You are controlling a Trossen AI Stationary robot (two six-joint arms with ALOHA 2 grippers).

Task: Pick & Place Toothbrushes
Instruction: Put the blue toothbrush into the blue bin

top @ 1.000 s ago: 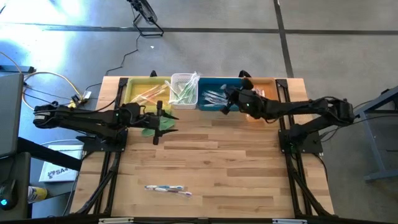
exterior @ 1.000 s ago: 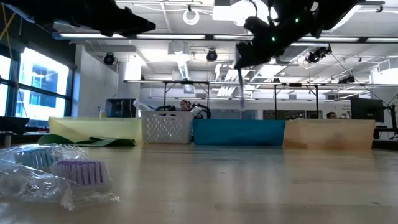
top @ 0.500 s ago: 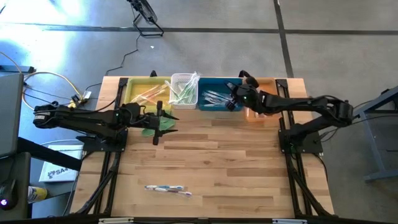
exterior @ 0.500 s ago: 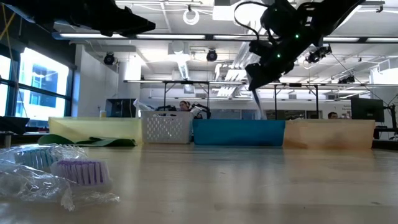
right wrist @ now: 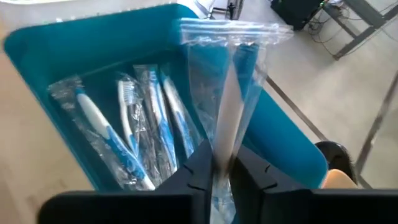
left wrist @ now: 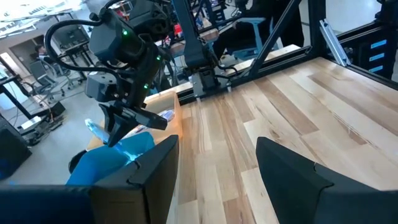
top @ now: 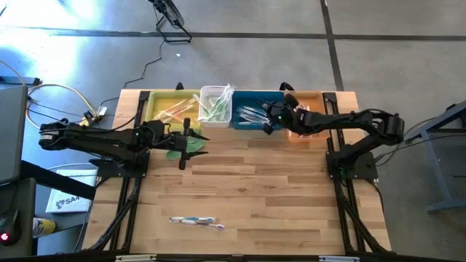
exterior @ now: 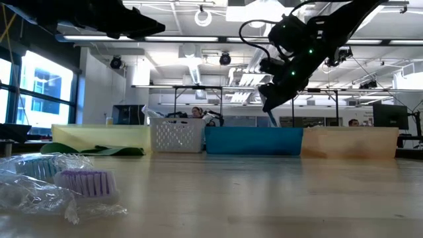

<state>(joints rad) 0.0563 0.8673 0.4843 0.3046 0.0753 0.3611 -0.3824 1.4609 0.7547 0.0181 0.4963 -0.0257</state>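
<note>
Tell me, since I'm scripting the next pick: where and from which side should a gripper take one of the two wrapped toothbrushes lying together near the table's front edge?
The two wrapped toothbrushes lie flat side by side with bare table around them. Probably best to come straight down and pinch across one thin handle near its middle, jaws crosswise to its length, avoiding the loose wrapper ends.

Wooden table, light planks, on dark frame legs. Along far edge, four containers in a row, touching or just beside each other: yellow bin, white basket, blue bin, orange bin. Just in front of yellow bin, green cloth flat on the wood. Near the front edge, well apart from the bins, wrapped toothbrushes lying flat, blue-white handles, clear shiny wrappers. In low view, same toothbrushes close to camera, bristles purple on one, teal-blue on the other, bins behind in one line across the table.
</note>
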